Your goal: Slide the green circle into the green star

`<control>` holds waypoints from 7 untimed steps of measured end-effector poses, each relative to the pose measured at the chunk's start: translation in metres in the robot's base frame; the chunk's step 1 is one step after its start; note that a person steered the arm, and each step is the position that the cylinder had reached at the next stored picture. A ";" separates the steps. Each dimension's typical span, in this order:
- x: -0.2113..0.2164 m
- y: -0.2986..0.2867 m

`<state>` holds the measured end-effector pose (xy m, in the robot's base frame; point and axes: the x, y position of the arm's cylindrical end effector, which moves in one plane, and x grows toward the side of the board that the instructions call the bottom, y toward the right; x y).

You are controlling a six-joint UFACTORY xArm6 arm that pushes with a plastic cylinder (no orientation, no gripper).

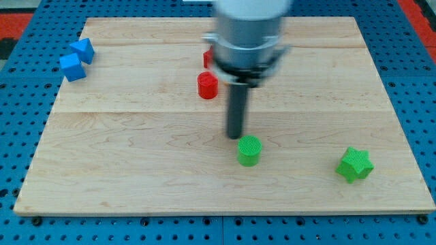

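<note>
The green circle [249,150] is a short cylinder standing on the wooden board [136,170], below the middle. The green star [355,165] lies to its right, near the view's bottom right, well apart from it. My tip [236,137] is the lower end of the dark rod, just above and slightly left of the green circle, very close to it or touching its top-left edge. The arm's grey body [246,34] hangs over the top middle of the board.
A red cylinder [208,86] stands left of the rod, and another red block [208,58] is partly hidden behind the arm. Two blue blocks [77,58] sit together at the board's top left corner. A blue pegboard [20,102] surrounds the board.
</note>
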<state>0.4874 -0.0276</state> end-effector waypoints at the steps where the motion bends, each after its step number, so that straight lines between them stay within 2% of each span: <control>1: -0.003 -0.071; 2: 0.027 -0.063; 3: 0.037 -0.006; 4: 0.026 0.095; 5: 0.025 0.169; 7: 0.022 0.174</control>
